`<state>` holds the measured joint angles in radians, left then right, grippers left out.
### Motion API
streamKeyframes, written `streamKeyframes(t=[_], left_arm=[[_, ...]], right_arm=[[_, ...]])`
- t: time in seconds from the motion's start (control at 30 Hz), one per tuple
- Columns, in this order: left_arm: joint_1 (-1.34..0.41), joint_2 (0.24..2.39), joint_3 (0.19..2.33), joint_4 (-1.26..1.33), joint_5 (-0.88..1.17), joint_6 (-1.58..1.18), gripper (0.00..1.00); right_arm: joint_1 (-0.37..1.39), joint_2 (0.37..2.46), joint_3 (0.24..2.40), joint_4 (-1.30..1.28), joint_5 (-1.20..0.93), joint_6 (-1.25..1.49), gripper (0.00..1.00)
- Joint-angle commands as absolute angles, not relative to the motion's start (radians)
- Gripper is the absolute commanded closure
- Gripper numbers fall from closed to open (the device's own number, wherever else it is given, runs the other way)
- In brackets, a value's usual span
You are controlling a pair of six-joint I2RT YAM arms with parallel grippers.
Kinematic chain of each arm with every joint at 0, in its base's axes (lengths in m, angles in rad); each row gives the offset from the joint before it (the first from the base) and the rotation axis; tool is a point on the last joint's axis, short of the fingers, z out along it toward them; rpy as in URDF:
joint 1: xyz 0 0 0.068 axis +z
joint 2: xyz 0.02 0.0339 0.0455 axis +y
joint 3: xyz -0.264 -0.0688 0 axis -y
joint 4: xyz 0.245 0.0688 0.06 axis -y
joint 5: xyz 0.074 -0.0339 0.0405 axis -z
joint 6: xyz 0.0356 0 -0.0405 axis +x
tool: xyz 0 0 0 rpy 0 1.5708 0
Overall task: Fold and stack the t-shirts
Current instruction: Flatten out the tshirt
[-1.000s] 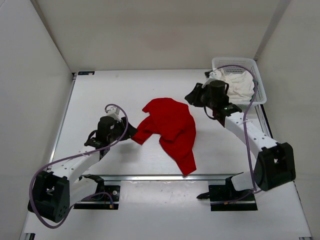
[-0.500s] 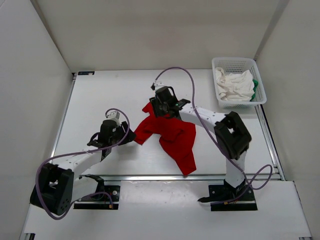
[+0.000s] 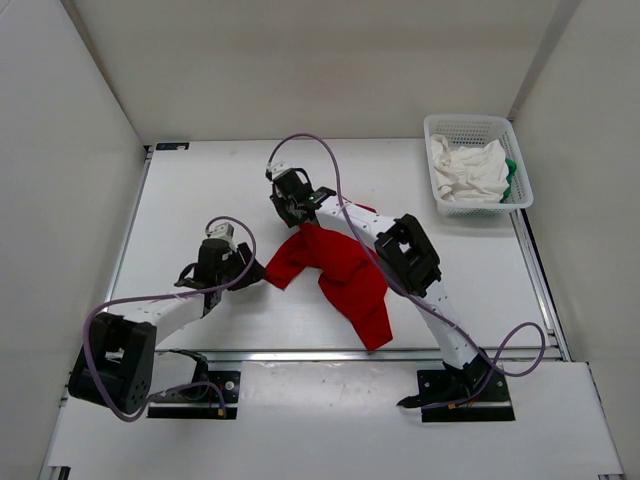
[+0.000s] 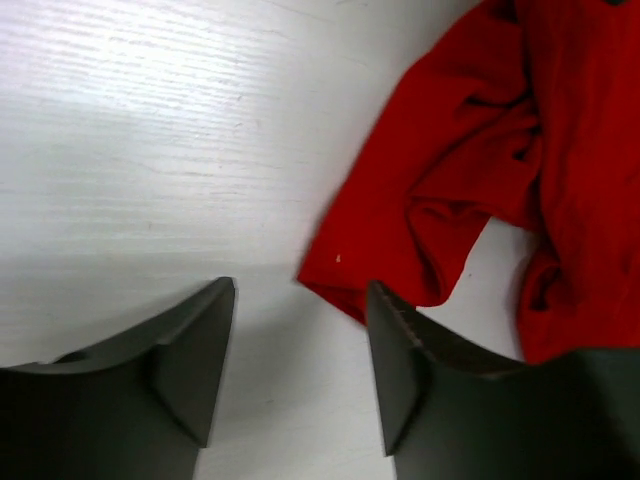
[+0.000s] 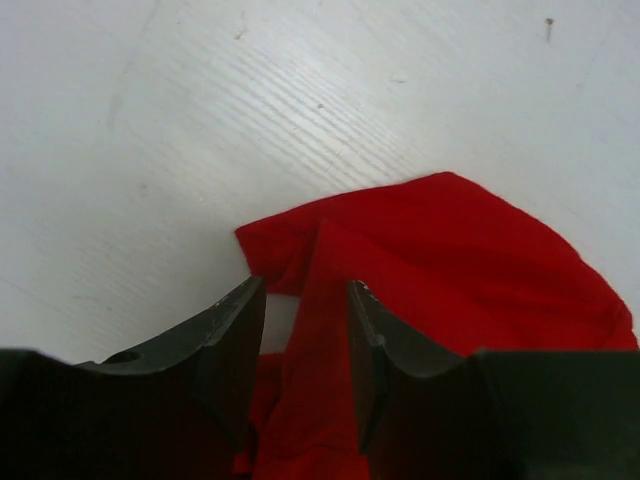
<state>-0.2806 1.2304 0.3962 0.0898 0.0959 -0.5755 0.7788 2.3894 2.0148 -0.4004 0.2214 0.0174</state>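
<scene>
Between the right jaws, which stand partly apart, rises a fold of the red t-shirt (image 5: 440, 270); whether they grip it cannot be told. Just ahead of the left jaws, wide apart and empty, a corner of it lies on the desk (image 4: 150, 150).

No text, label, brand, number or sign can be read on anything here.

The top camera looks down from behind the arms, while both wrist cameras closely view the red t-shirt (image 3: 345, 265).
</scene>
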Motion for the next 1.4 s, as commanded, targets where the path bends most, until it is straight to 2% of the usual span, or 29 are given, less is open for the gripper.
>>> streamKeyframes(t=[0.0,0.07,0.23,0.43,0.67,0.8,0.87,0.93,1.07,1.2,1.37], left_arm=[[-0.253,1.192,0.358,0.107,0.112,-0.591,0.38],[-0.238,1.181,0.339,0.11,0.12,-0.604,0.41],[-0.264,1.177,0.341,0.091,0.084,-0.617,0.4],[-0.279,1.203,0.35,0.097,0.101,-0.618,0.39],[-0.298,1.218,0.359,0.101,0.1,-0.617,0.37],[-0.311,1.236,0.359,0.103,0.1,-0.617,0.37],[-0.322,1.244,0.371,0.1,0.089,-0.615,0.36],[-0.322,1.247,0.374,0.098,0.1,-0.615,0.36],[-0.324,1.235,0.382,0.089,0.089,-0.615,0.35],[-0.316,1.207,0.397,0.068,0.086,-0.609,0.39],[-0.304,1.198,0.414,0.067,0.107,-0.615,0.38]], right_arm=[[0.801,2.347,2.005,-0.384,0.181,-0.005,0.63],[0.807,2.365,2.028,-0.385,0.14,0.039,0.63],[0.785,2.419,2.091,-0.425,0.066,0.069,0.63],[0.769,2.48,2.158,-0.436,0.083,0.078,0.62],[0.77,2.609,2.348,-0.552,0.133,0.063,0.63],[0.772,2.672,2.466,-0.636,0.14,0.089,0.8],[0.773,2.7,2.563,-0.696,0.147,0.104,0.96],[0.765,2.707,2.659,-0.747,0.169,0.103,1.0],[0.733,2.585,2.686,-0.8,0.161,0.11,1.0],[0.678,2.387,2.689,-0.877,0.134,0.12,1.0],[0.632,2.122,2.583,-1.0,0.164,0.149,1.0]])
